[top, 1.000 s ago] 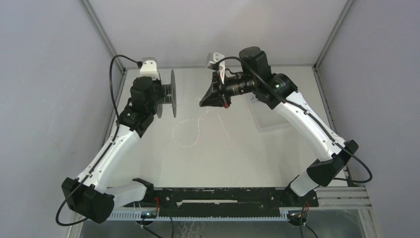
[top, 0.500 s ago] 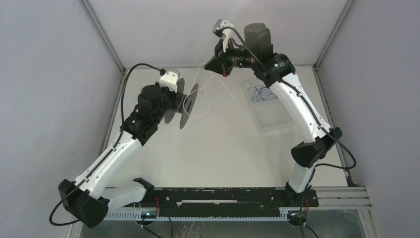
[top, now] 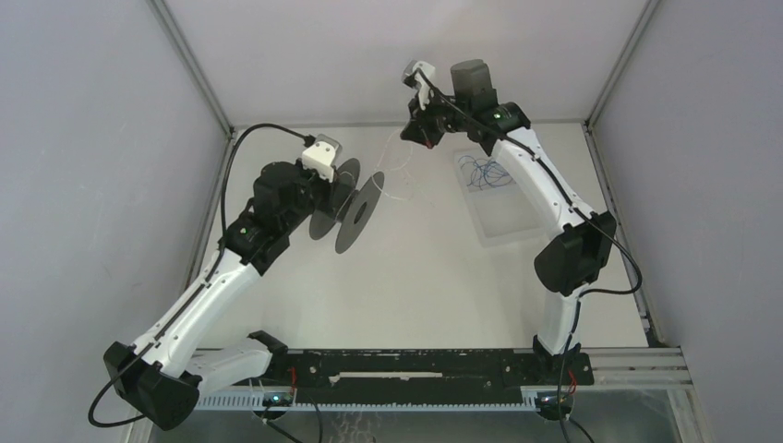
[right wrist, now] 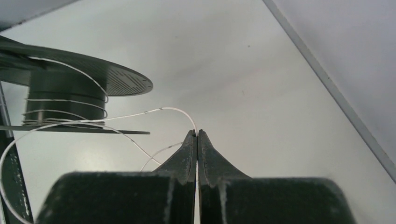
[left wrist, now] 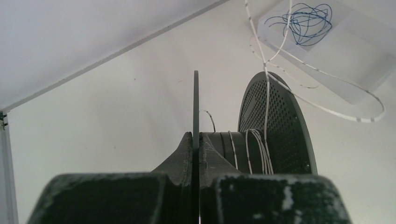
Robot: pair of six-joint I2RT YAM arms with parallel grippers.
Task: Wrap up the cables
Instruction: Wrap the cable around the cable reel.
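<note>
Grey-walled enclosure, white counter [top: 415, 277]. Thin whitish cable [right wrist: 159, 110] is partly wound on a black perforated plastic spool [left wrist: 275, 126]. Its free length runs slack from the spool to the right fingers [right wrist: 193, 139], which are clenched on it. The left fingers [left wrist: 187, 142] clamp the spool's flange. The right arm is nearer the loose end.

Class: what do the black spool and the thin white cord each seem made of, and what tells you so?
The spool: probably moulded plastic, matte black; thin rigid flanges, one perforated. The cord: likely plastic-sheathed wire, smooth whitish with dark bands; holds springy loops.
</note>
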